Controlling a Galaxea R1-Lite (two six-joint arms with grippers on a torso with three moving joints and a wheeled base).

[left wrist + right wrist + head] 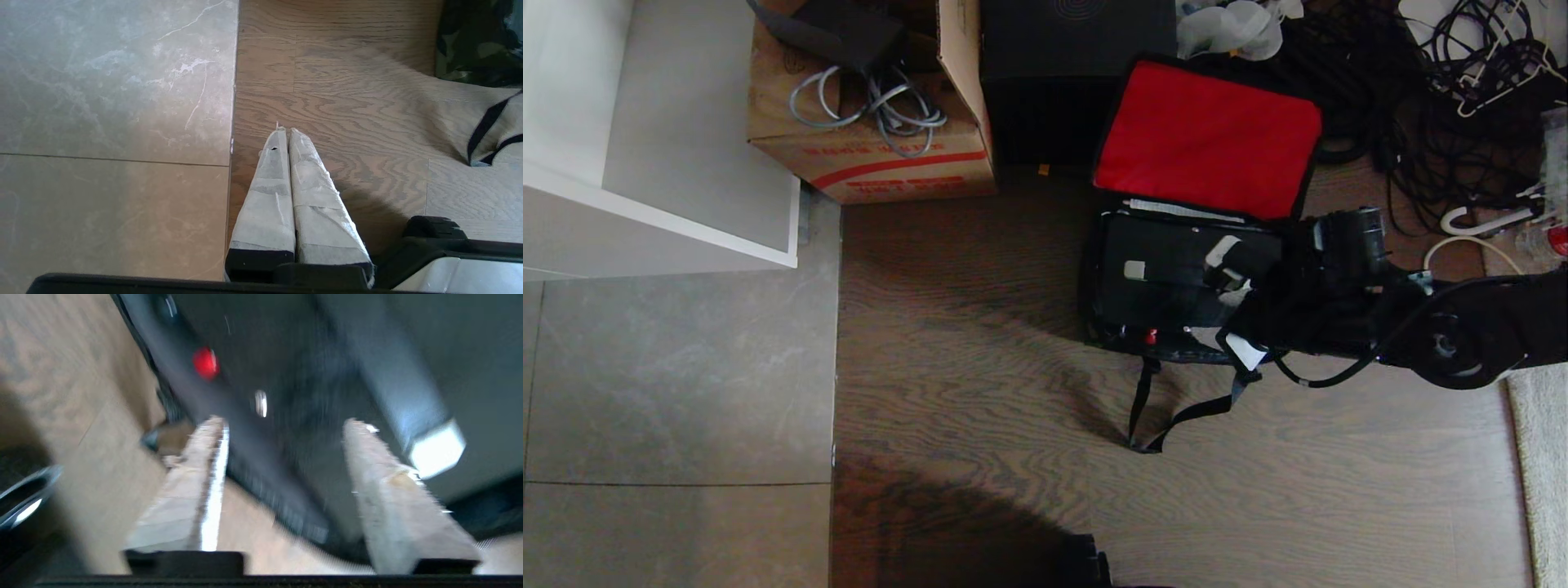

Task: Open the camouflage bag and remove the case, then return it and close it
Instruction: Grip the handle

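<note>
Spread wide with nothing between them, the right gripper's jaws hang over the near edge of the case — my guess is I'm lining up a grasp on that rim. It lies flat in the open bag, whose red-lined lid is thrown back clear. Left gripper, pressed shut and empty, is parked over the floor — well apart.

One camouflage bag, one case, one cardboard box, two claws: left claw, right claw.
</note>
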